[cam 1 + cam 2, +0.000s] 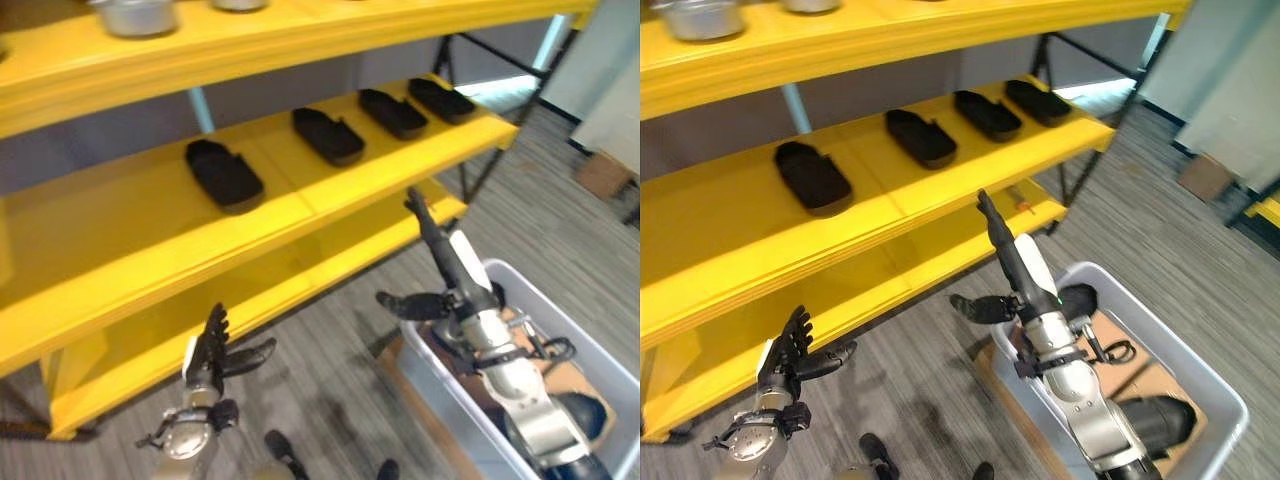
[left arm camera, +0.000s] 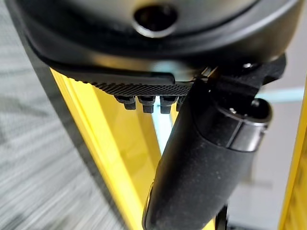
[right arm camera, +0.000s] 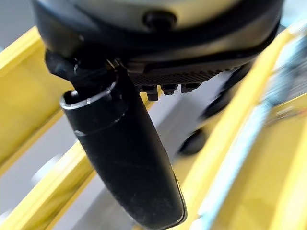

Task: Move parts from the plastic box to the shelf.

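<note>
Four parts [image 1: 224, 174] on shelf [image 1: 120, 215], robot hands empty

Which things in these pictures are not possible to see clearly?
- Contents of the plastic box: largely hidden by the right arm, both eye views.
- Metal bowl on the top shelf: cut off by the upper edge.
- Black parts past the right hand: blurred, right wrist view.

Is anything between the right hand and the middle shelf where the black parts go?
Nothing visible does. The right hand is open and empty, raised above the plastic box and pointing toward the yellow shelf. Four black parts already lie in a row on the middle level, with bare yellow board in front of them.
</note>
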You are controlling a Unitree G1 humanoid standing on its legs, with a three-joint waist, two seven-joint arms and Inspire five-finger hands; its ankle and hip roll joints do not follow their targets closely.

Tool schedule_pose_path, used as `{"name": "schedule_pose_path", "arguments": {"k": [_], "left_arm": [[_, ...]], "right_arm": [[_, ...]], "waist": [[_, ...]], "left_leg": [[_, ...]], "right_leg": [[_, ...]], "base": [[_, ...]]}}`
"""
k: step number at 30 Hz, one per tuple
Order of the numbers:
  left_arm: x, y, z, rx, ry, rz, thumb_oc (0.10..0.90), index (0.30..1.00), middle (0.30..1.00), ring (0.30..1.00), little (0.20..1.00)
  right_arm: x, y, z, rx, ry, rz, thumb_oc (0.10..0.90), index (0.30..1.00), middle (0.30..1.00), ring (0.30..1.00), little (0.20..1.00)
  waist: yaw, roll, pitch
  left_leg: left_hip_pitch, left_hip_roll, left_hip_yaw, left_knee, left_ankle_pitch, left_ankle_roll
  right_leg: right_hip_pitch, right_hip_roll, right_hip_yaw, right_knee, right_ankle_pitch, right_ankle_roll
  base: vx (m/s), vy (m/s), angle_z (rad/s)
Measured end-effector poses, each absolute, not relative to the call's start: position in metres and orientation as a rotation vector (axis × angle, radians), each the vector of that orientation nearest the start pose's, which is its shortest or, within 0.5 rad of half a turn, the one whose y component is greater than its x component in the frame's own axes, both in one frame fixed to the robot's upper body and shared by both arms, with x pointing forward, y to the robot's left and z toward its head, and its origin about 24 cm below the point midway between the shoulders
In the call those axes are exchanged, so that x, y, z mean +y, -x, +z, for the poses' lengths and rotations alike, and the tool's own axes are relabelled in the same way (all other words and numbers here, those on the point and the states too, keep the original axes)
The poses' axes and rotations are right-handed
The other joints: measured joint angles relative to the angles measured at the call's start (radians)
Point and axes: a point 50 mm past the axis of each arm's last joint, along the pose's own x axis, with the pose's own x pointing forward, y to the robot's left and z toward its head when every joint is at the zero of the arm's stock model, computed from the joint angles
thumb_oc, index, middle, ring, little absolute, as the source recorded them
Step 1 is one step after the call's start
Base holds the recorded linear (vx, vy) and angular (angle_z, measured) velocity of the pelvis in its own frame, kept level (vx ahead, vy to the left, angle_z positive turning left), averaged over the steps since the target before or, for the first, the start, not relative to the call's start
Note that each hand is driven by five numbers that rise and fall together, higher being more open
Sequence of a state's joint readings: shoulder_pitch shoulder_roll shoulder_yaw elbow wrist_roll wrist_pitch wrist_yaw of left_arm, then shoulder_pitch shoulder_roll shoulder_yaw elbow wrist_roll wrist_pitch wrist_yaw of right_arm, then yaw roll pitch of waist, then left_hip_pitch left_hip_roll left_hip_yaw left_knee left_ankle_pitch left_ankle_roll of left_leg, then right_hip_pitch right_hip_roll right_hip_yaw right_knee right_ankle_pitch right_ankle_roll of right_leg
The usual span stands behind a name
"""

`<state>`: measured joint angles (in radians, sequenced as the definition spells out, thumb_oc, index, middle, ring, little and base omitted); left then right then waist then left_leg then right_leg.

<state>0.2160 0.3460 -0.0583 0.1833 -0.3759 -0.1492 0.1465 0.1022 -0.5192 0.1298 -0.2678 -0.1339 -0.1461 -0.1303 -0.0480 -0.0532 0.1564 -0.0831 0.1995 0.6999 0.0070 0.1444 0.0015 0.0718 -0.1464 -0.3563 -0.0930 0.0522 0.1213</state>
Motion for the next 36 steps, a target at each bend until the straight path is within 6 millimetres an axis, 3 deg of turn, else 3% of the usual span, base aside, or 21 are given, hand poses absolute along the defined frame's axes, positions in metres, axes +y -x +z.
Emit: {"name": "schedule_pose_path", "arguments": {"k": [2, 6, 11, 13, 14, 15, 16, 17, 18, 19, 21, 22, 23, 24, 25, 27, 30, 32, 36], "left_arm": [[0.232, -0.192, -0.021, 0.25, 0.021, 0.211, 0.9, 1.0, 1.0, 1.0, 1.0], [0.226, -0.193, -0.023, 0.255, 0.017, 0.185, 0.9, 1.0, 1.0, 1.0, 1.0], [0.218, -0.197, -0.023, 0.248, 0.002, 0.149, 0.9, 1.0, 1.0, 1.0, 1.0], [0.217, -0.196, -0.024, 0.25, 0.012, 0.159, 0.9, 1.0, 1.0, 1.0, 1.0], [0.213, -0.197, -0.026, 0.255, 0.023, 0.162, 0.9, 1.0, 1.0, 1.0, 1.0], [0.208, -0.202, -0.022, 0.233, 0.039, 0.156, 0.9, 1.0, 1.0, 1.0, 1.0], [0.206, -0.202, -0.022, 0.229, 0.046, 0.156, 0.9, 1.0, 1.0, 1.0, 1.0], [0.204, -0.202, -0.023, 0.231, 0.056, 0.157, 0.9, 1.0, 1.0, 1.0, 1.0], [0.199, -0.201, -0.026, 0.24, 0.078, 0.155, 0.9, 1.0, 1.0, 1.0, 1.0], [0.207, -0.197, -0.027, 0.247, 0.069, 0.185, 0.9, 1.0, 1.0, 1.0, 1.0], [0.22, -0.193, -0.027, 0.256, 0.033, 0.209, 0.9, 1.0, 1.0, 1.0, 1.0], [0.226, -0.189, -0.029, 0.27, 0.012, 0.217, 0.9, 1.0, 1.0, 1.0, 1.0], [0.226, -0.191, -0.032, 0.284, 0.011, 0.219, 0.9, 1.0, 1.0, 1.0, 1.0], [0.225, -0.193, -0.033, 0.292, 0.013, 0.214, 0.9, 1.0, 1.0, 1.0, 1.0], [0.223, -0.193, -0.034, 0.293, 0.018, 0.214, 0.9, 1.0, 1.0, 1.0, 1.0], [0.221, -0.194, -0.034, 0.29, 0.024, 0.206, 0.9, 1.0, 1.0, 1.0, 1.0], [0.217, -0.196, -0.032, 0.28, 0.03, 0.192, 0.9, 1.0, 1.0, 1.0, 1.0], [0.218, -0.2, -0.028, 0.261, 0.027, 0.193, 0.9, 1.0, 1.0, 1.0, 1.0], [0.216, -0.208, -0.017, 0.212, 0.025, 0.174, 0.9, 1.0, 1.0, 1.0, 1.0]], "right_arm": [[-0.207, -0.217, 0.091, -0.245, 0.607, 0.046, 0.9, 1.0, 1.0, 1.0, 1.0], [-0.221, -0.207, 0.083, -0.188, 0.614, -0.002, 0.9, 1.0, 1.0, 1.0, 1.0], [-0.232, -0.196, 0.071, -0.115, 0.609, -0.024, 0.9, 1.0, 1.0, 1.0, 1.0], [-0.235, -0.193, 0.065, -0.089, 0.599, -0.039, 0.9, 1.0, 1.0, 1.0, 1.0], [-0.238, -0.193, 0.066, -0.087, 0.585, -0.052, 0.9, 1.0, 1.0, 1.0, 1.0], [-0.24, -0.193, 0.064, -0.08, 0.578, -0.074, 0.9, 1.0, 1.0, 1.0, 1.0], [-0.242, -0.196, 0.065, -0.083, 0.577, -0.075, 0.9, 1.0, 1.0, 1.0, 1.0], [-0.244, -0.197, 0.066, -0.085, 0.579, -0.079, 0.9, 1.0, 1.0, 1.0, 1.0], [-0.253, -0.198, 0.063, -0.06, 0.582, -0.106, 0.9, 1.0, 1.0, 1.0, 1.0], [-0.252, -0.193, 0.052, -0.017, 0.544, -0.11, 0.9, 1.0, 1.0, 1.0, 1.0], [-0.249, -0.193, 0.047, -0.002, 0.506, -0.104, 0.9, 1.0, 1.0, 1.0, 1.0], [-0.247, -0.191, 0.045, 0.008, 0.495, -0.1, 0.9, 1.0, 1.0, 1.0, 1.0], [-0.249, -0.192, 0.046, 0.004, 0.499, -0.103, 0.9, 1.0, 1.0, 1.0, 1.0], [-0.249, -0.196, 0.048, -0.006, 0.498, -0.107, 0.9, 1.0, 1.0, 1.0, 1.0], [-0.248, -0.199, 0.051, -0.024, 0.497, -0.103, 0.9, 1.0, 1.0, 1.0, 1.0], [-0.247, -0.203, 0.055, -0.042, 0.496, -0.102, 0.9, 1.0, 1.0, 1.0, 1.0], [-0.25, -0.2, 0.055, -0.036, 0.502, -0.105, 0.9, 1.0, 1.0, 1.0, 1.0], [-0.249, -0.199, 0.054, -0.033, 0.498, -0.103, 0.9, 1.0, 1.0, 1.0, 1.0], [-0.247, -0.197, 0.052, -0.027, 0.488, -0.095, 0.9, 1.0, 1.0, 1.0, 1.0]], "waist": [[-0.021, 0.007, -0.005], [-0.056, 0.022, -0.01], [-0.093, 0.047, -0.01], [-0.09, 0.044, -0.008], [-0.093, 0.043, -0.004], [-0.062, 0.012, 0.015], [-0.03, 0.008, 0.017], [-0.036, 0.012, 0.026], [-0.041, 0.073, 0.041], [-0.022, 0.052, 0.045], [-0.004, 0.032, 0.055], [-0.003, 0.007, 0.05], [-0.005, -0.005, 0.06], [-0.002, 0.002, 0.076], [0.006, 0.001, 0.088], [0.01, 0.014, 0.092], [-0.013, 0.05, 0.081], [-0.01, 0.05, 0.076], [-0.064, 0.047, 0.074]], "left_leg": [[0.01, 0.01, 0.007, 0.002, 0.003, -0.001], [0.036, 0.032, 0.01, 0.003, 0.01, -0.011], [0.083, 0.071, -0.003, 0.006, 0.039, -0.052], [0.101, 0.096, -0.062, 0.029, 0.064, -0.089], [0.106, 0.096, -0.153, 0.045, 0.087, -0.114], [0.058, 0.061, -0.399, 0.126, 0.005, -0.086], [0.057, 0.001, -0.497, 0.11, -0.075, -0.097], [0.048, -0.04, -0.557, 0.086, -0.109, -0.087], [0.072, -0.089, -0.626, 0.014, -0.134, -0.056], [0.083, -0.084, -0.62, 0.001, -0.161, -0.065], [0.068, -0.075, -0.58, 0.025, -0.15, -0.082], [0.077, -0.093, -0.575, 0.024, -0.147, -0.077], [0.078, -0.11, -0.579, 0.059, -0.146, -0.085], [0.027, -0.108, -0.612, 0.158, -0.15, -0.076], [-0.017, -0.122, -0.659, 0.18, -0.175, -0.065], [-0.02, -0.137, -0.675, 0.072, -0.165, -0.047], [0.005, -0.123, -0.624, 0.005, -0.153, -0.023], [0.015, -0.121, -0.593, 0.005, -0.123, -0.026], [0.041, -0.172, -0.525, -0.052, -0.06, 0.006]], "right_leg": [[0.004, 0.009, 0.02, 0.001, 0.004, -0.009], [0.001, 0.028, 0.06, 0.007, 0.009, -0.023], [-0.004, 0.057, 0.125, 0.008, -0.005, -0.035], [-0.028, 0.07, 0.183, 0.03, -0.012, -0.059], [-0.039, 0.072, 0.229, 0.041, 0.007, -0.066], [-0.065, 0.065, 0.315, 0.052, 0.03, -0.093], [-0.093, 0.048, 0.355, 0.057, 0.037, -0.099], [-0.101, 0.05, 0.376, 0.053, 0.041, -0.096], [-0.105, 0.104, 0.382, 0.063, 0.035, -0.079], [-0.139, 0.108, 0.398, 0.12, 0.003, -0.063], [-0.279, 0.125, 0.361, 0.414, -0.123, -0.067], [-0.289, 0.137, 0.368, 0.475, -0.176, -0.081], [-0.277, 0.132, 0.376, 0.459, -0.188, -0.129], [-0.245, 0.129, 0.392, 0.404, -0.165, -0.149], [-0.222, 0.124, 0.422, 0.337, -0.125, -0.153], [-0.161, 0.124, 0.446, 0.228, -0.07, -0.142], [-0.124, 0.152, 0.471, 0.183, -0.075, -0.126], [-0.123, 0.156, 0.511, 0.186, -0.08, -0.108], [-0.131, 0.109, 0.566, 0.155, -0.066, -0.049]], "base": [[-0.05, -0.149, -0.27], [-0.05, -0.152, -0.37], [-0.04, -0.146, -0.44], [-0.08, -0.107, -0.92], [-0.06, -0.119, -1.26], [-0.06, -0.115, -1.66], [0.09, -0.097, -1.33], [0.08, -0.047, -1.13], [0.15, -0.031, -0.91], [0.1, 0.01, -0.91], [0.08, 0.008, -0.67], [0.09, 0.01, -0.36], [0.1, 0.023, -0.14], [0.12, 0.049, -0.31], [0.15, 0.071, -0.51], [0.2, 0.11, -0.53], [0.17, 0.108, -0.46], [0.11, 0.102, -0.68], [0.12, 0.129, -0.47]]}}
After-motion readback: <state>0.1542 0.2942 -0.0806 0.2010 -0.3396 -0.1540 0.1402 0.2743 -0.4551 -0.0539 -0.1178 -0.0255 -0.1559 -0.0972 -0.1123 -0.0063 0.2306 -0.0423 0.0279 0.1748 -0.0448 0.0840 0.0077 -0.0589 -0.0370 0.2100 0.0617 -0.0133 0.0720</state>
